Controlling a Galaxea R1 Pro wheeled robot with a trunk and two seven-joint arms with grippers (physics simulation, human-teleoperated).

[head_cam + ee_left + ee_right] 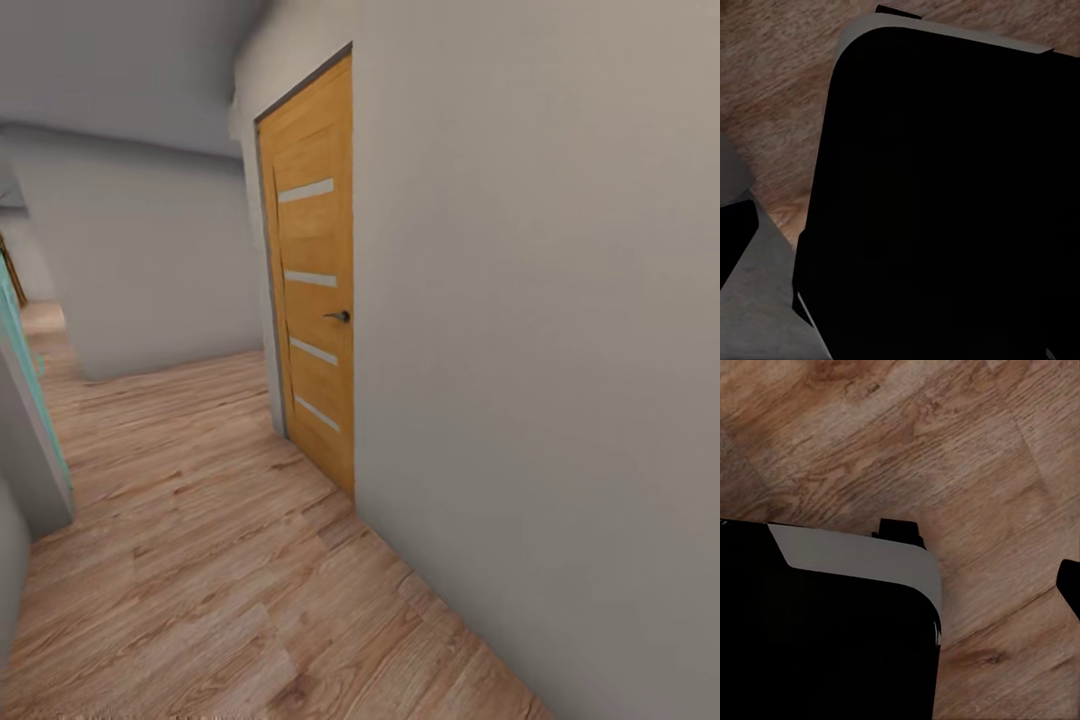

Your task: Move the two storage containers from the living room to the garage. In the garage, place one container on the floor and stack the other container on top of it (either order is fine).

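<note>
Here, the lines run from the biggest thing to the smallest.
Setting: we stand in a hallway, with a plain grey wall (560, 350) close on our right and wood-plank flooring (200, 560) running ahead.
Door: a closed wooden door (312, 270) with pale horizontal strips and a small dark handle (341, 316) sits in that wall.
Progress: we judge the task unfinished; we see neither garage nor concrete here, so we are in transit.
Containers: we cannot say from these pictures where the two storage containers are, or whether either has been moved.
Robot body: both wrist views look down on a dark rounded panel with a pale edge (862, 559), seemingly our own base, above the planks.
Arm pose: both arms appear tucked low, pointing floorward, beside the body.
Left claw: we cannot tell whether it is released or clenched.
Right claw: a dark tip (1071, 585) shows at the picture's edge; we cannot tell its state either.
</note>
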